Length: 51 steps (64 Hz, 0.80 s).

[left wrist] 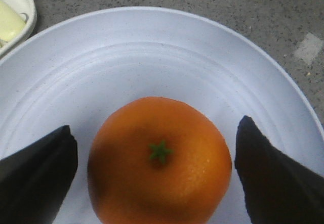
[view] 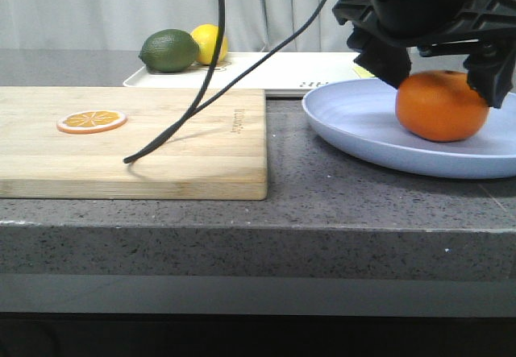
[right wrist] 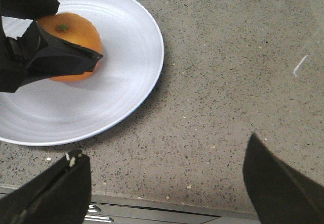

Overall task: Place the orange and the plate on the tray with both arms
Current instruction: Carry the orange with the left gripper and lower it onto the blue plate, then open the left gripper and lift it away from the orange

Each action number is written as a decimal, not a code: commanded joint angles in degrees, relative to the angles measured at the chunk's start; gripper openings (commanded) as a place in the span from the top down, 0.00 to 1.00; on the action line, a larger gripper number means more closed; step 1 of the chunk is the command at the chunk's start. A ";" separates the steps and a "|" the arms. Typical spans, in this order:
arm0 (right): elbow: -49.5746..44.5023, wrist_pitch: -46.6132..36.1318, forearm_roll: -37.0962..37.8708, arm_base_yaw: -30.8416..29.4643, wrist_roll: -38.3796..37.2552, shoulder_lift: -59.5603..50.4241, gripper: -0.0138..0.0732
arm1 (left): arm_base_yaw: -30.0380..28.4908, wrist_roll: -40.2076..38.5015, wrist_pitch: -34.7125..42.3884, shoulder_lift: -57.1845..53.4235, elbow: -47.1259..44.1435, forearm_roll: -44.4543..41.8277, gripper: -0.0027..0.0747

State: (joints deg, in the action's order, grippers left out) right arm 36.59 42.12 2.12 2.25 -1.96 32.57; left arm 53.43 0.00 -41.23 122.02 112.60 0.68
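The orange [view: 442,107] sits on the lavender-blue plate [view: 363,123] at the right of the counter. My left gripper [view: 442,83] is open and straddles the orange from above, a finger on each side. In the left wrist view the orange [left wrist: 159,161] lies between the fingers of the gripper [left wrist: 154,148], with small gaps on both sides. The white tray [view: 282,75] stands behind the plate. My right gripper [right wrist: 167,150] is open and empty over bare counter beside the plate [right wrist: 126,72], near the counter's front edge. It sees the orange [right wrist: 76,29] and a left finger [right wrist: 55,57].
A wooden cutting board [view: 161,151] with an orange slice [view: 91,121] lies at the left. A lime [view: 169,51] and a lemon [view: 211,41] sit on the tray's left end. A black cable [view: 201,99] hangs over the board.
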 commanded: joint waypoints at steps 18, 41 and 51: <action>1.46 -3.05 -0.05 0.07 0.54 0.46 0.13 | 0.06 0.00 0.91 -6.95 2.25 0.38 0.15; 1.46 -3.11 0.01 0.07 0.54 0.46 0.13 | -0.22 -1.96 -8.84 -22.71 -0.49 -1.57 0.17; 1.46 -3.17 0.06 0.07 0.54 0.46 0.13 | -0.22 -2.08 -8.58 -30.82 -8.41 -2.78 0.17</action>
State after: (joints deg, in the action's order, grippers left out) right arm 36.59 42.29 2.12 2.25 -1.96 32.57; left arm 53.31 -1.37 -52.35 97.85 106.70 -1.19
